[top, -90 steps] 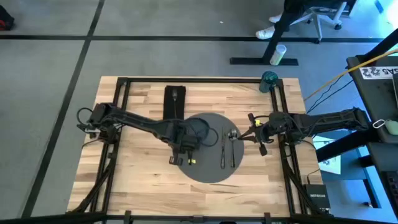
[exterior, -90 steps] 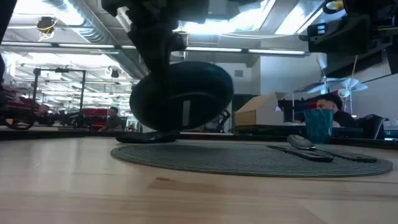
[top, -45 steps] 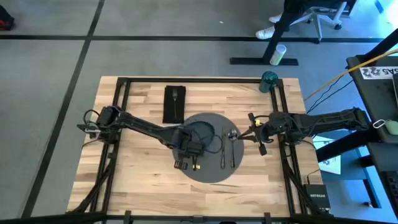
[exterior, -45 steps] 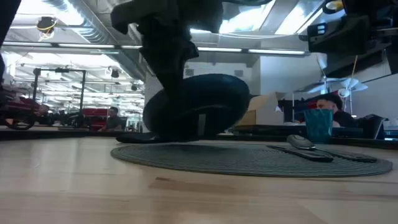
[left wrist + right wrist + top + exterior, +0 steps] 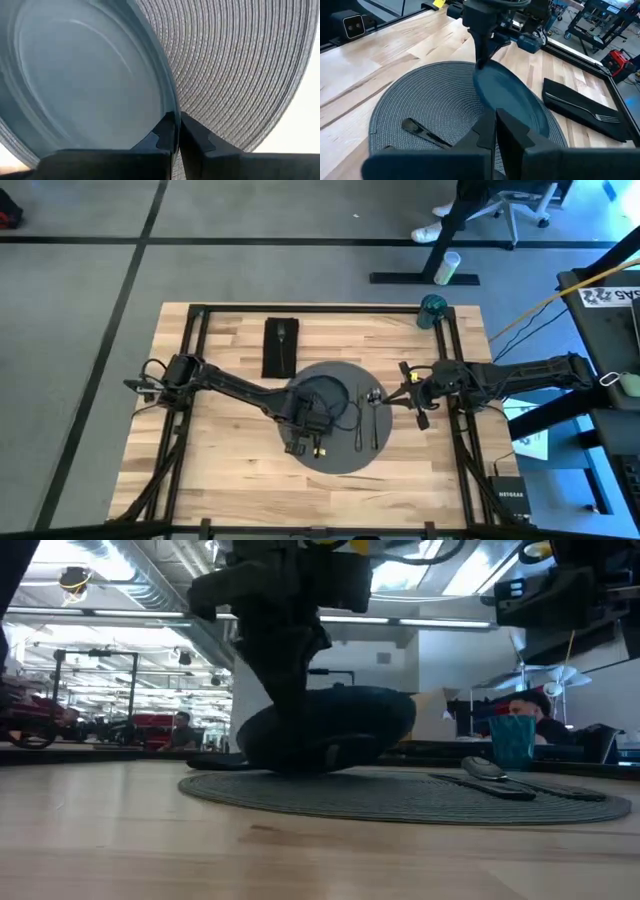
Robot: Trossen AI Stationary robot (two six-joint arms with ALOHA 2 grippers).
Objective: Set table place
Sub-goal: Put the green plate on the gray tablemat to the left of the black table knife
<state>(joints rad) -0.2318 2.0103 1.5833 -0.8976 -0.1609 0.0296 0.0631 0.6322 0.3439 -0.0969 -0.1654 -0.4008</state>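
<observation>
Flanking the plate [image 5: 322, 395] on the place [image 5: 345, 455]: cutlery [image 5: 366, 418], napkin [image 5: 280, 347].

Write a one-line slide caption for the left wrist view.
Left gripper pinches the rim of the blue-grey plate, tilted over the woven dark-grey placemat.

Both arms are dark, near-black linkages of slim tubular segments and blockier joint housings, with loose black cables looping at the bases. The left gripper [image 5: 304, 448] carries small yellow marks by its fingertips, and its fingers [image 5: 161, 135] are matte black, angular wedges. The right gripper [image 5: 411, 397] is a black block with a small orange-yellow spot, and its own fingers [image 5: 485, 131] are the same flat, dark wedges.
</observation>
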